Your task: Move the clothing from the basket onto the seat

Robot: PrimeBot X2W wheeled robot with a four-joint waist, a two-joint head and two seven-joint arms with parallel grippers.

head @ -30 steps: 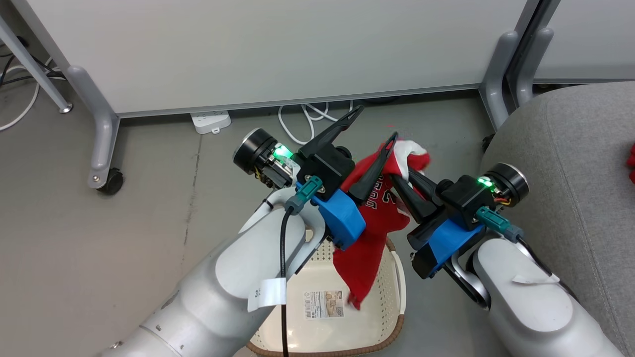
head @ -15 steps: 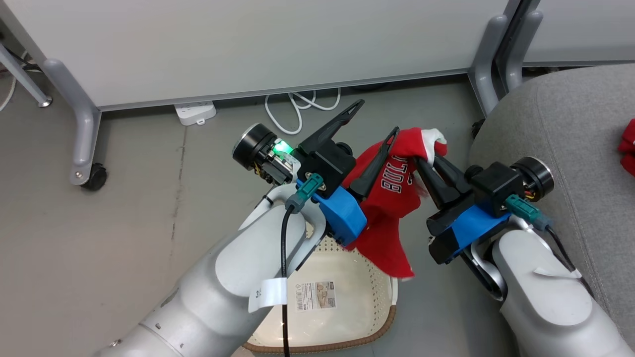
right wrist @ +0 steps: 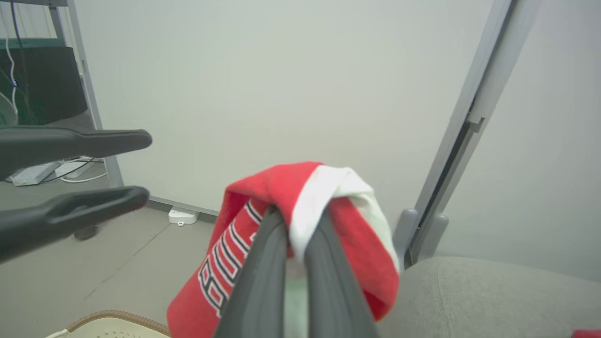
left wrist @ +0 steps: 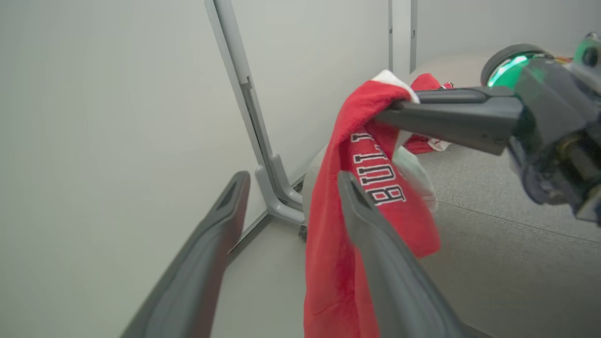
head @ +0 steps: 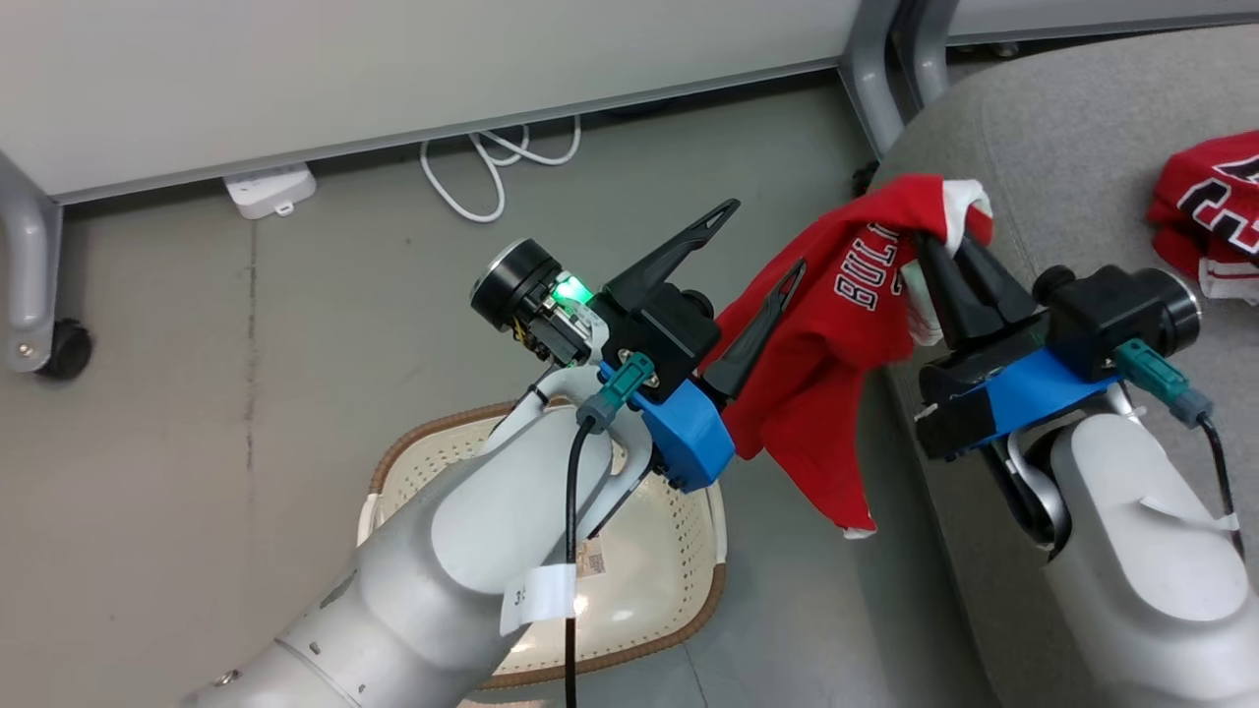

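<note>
Right jaws: pressed together, pinching the top fold of the held garment [head: 846,315], red cloth with white trim bunched over the tips. Right arm [head: 1131,531] low at the right, in front of the seat [head: 1062,138]

Held garment: lifted clear of the basket [head: 679,600], hanging from the pinch. Top fold over the seat's near rounded edge. Rest draped down and to the left, tail dangling in the gap between basket and seat side, above the floor [head: 246,324]. White-edged lettering "BUL" legible on the red, remainder folded out of sight

Left jaws: spread wide, gripping nothing. Raised above the basket, tips pointing toward the held garment. Lower finger overlapping the cloth in head and left wrist views; touching or apart, cannot tell. Left arm [head: 472,531] across the basket, hiding much of its floor

Basket: upright on the floor, left of the seat, brown rim showing around the arm. Part of a label sticker [head: 590,562] on its floor, just beside the arm

Second garment [head: 1205,211]: red, crumpled, black-and-white markings, lying on the seat top well to the right of the pinch, cut off by the picture's right edge

Background: pale partition panel [head: 393,69] on grey legs, caster [head: 54,349] at far left, white power strip [head: 268,189] and looped white cable [head: 482,167] on the floor at the panel's foot
</note>
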